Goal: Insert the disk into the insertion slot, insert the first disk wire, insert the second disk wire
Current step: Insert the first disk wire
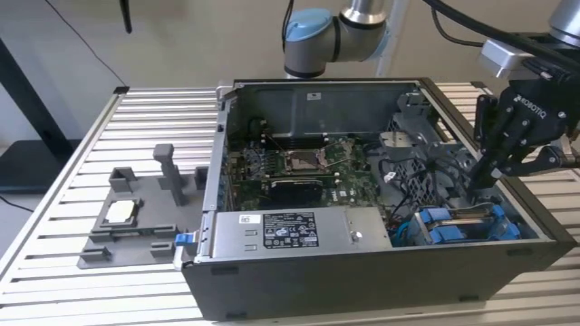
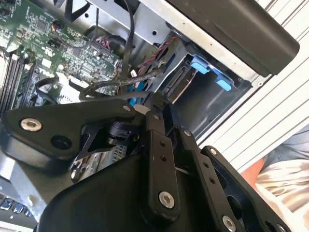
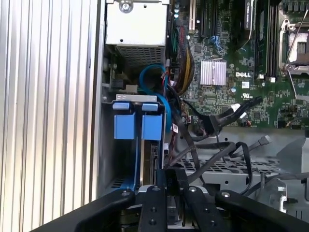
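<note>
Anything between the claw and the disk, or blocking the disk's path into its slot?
Nothing visible does. The claw hangs close over the disk, which stands in the insertion slot. Loose black cables lie beside the slot, not across it.

gripper (image 1: 480,185) black | arm cap (image 1: 303,27) light blue | case (image 1: 363,288) dark grey | motherboard (image 1: 308,166) green | disk frame (image 1: 441,225) bright blue | slot (image 2: 212,99) dark grey | PSU (image 1: 340,229) silver, label white and black | jig (image 1: 136,234) mid grey | table (image 1: 154,115) silver, ribbed in parallel stripes | cables (image 3: 227,150) black | one cable (image 3: 149,72) blue | heatsink (image 3: 212,72) silver, finely striped
</note>
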Motion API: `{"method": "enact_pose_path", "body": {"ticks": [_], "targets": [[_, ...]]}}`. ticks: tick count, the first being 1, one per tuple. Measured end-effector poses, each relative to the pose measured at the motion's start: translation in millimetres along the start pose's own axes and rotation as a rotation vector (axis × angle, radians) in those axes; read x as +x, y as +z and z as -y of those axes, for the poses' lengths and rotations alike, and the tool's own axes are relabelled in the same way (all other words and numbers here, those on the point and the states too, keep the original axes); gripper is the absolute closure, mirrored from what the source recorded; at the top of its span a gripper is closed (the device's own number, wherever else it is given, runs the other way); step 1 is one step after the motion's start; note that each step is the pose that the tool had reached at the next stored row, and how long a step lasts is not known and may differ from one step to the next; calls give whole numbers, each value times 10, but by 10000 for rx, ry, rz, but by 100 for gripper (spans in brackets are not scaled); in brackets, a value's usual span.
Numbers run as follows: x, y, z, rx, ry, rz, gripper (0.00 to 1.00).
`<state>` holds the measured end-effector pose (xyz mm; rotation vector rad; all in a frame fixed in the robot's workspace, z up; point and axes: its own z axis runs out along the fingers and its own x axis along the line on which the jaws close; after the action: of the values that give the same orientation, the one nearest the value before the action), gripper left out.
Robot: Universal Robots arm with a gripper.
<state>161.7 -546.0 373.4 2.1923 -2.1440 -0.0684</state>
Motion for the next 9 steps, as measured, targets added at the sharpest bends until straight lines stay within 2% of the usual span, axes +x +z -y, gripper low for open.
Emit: {"method": "enact_pose_path", "body": {"ticks": [3,6,9], "targets": [[23,18,81,-118,-4,3,81],[50,39,130,-238,-6,6,81],[57,60,140,-284,-6,9,81]]}}
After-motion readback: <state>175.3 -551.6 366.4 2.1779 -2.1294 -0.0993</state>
